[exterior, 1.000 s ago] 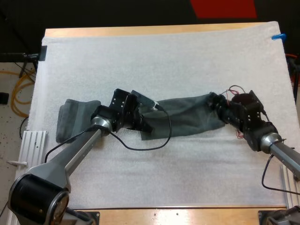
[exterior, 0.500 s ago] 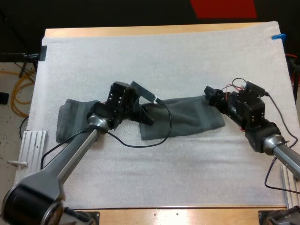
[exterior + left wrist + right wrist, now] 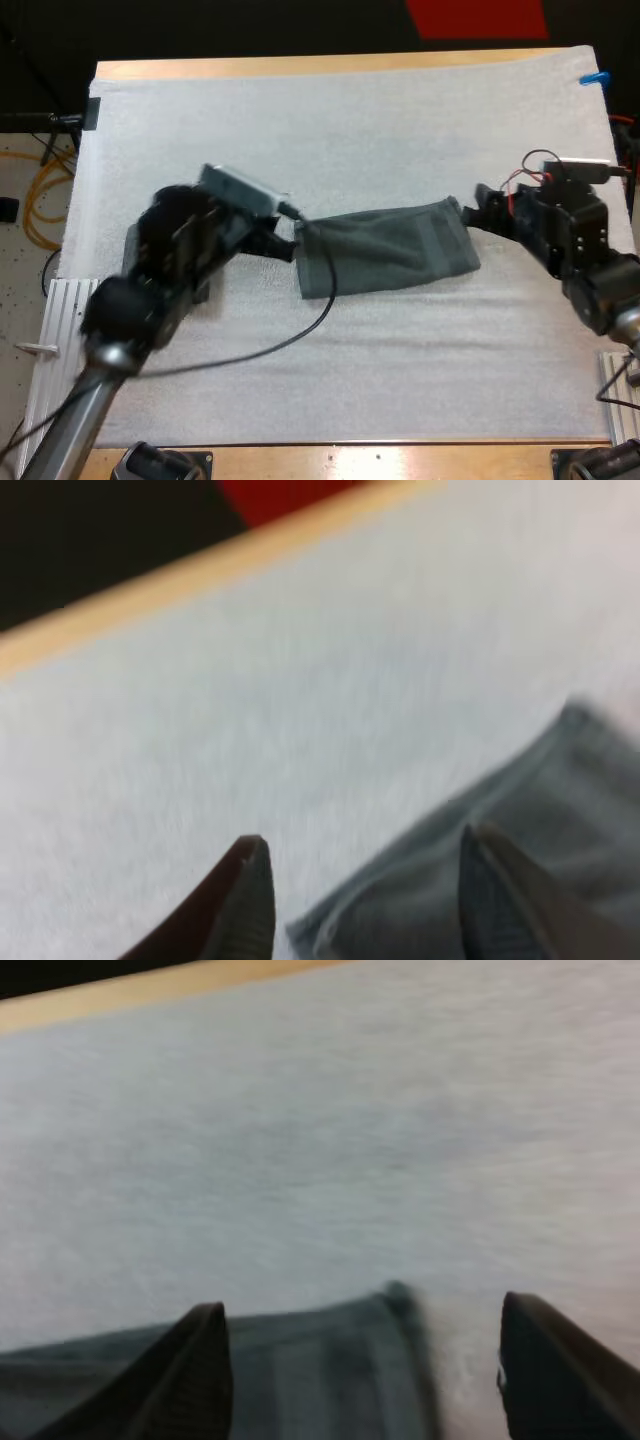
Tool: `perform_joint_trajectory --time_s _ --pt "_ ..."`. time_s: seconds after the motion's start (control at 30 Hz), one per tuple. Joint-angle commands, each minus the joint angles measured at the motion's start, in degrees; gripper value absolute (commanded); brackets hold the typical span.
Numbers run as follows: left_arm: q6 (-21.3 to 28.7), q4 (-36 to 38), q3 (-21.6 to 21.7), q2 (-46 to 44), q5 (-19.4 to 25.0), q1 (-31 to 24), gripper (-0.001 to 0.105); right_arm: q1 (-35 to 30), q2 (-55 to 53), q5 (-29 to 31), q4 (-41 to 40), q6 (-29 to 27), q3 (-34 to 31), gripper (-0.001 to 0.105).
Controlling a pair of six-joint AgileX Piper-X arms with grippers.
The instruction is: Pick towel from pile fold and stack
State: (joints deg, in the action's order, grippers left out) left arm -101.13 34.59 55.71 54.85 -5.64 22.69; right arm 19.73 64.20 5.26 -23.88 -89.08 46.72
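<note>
A folded rectangular dark grey-green towel (image 3: 385, 255) lies flat on the white textured mat (image 3: 350, 130) that covers the wooden table (image 3: 300, 66), with one arm at each of its short ends. The left gripper (image 3: 283, 240) is just beside the towel's left end, at the corner on the far side. In the left wrist view its two black fingers (image 3: 250, 900) stand well apart, one over bare mat and the other over the towel (image 3: 560, 780) near its edge, and neither presses on the cloth. The right gripper (image 3: 478, 212) is just off the towel's right end, near that end's far corner. In the right wrist view it (image 3: 362, 1305) is spread wide, the towel's corner (image 3: 320, 1350) lying between the fingers and clear of both. Left of the towel, beyond the left gripper, a second dark cloth (image 3: 132, 245) lies on the mat, mostly hidden under the left arm; its shape cannot be made out
</note>
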Motion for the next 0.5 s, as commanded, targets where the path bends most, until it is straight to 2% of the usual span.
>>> perform_joint_trajectory --time_s 0.0,0.23,0.4,0.47 --pt "-2.1 0.9 0.5 -2.9 -0.4 0.1 0.042 -0.2 -1.8 1.8 -3.6 -1.3 1.2 0.057" --pt "-6.8 6.0 0.5 -13.9 -2.3 0.1 0.042 -0.2 -9.9 2.3 -9.8 -1.3 2.0 0.057" --pt "-8.6 15.1 0.5 -17.9 -2.3 0.1 0.043 -0.2 -16.1 2.3 -13.6 -1.2 2.0 0.057" --pt "-8.7 18.3 0.5 -18.0 -2.3 0.1 0.048 -0.2 -17.6 2.3 -15.2 -1.2 2.0 0.057"
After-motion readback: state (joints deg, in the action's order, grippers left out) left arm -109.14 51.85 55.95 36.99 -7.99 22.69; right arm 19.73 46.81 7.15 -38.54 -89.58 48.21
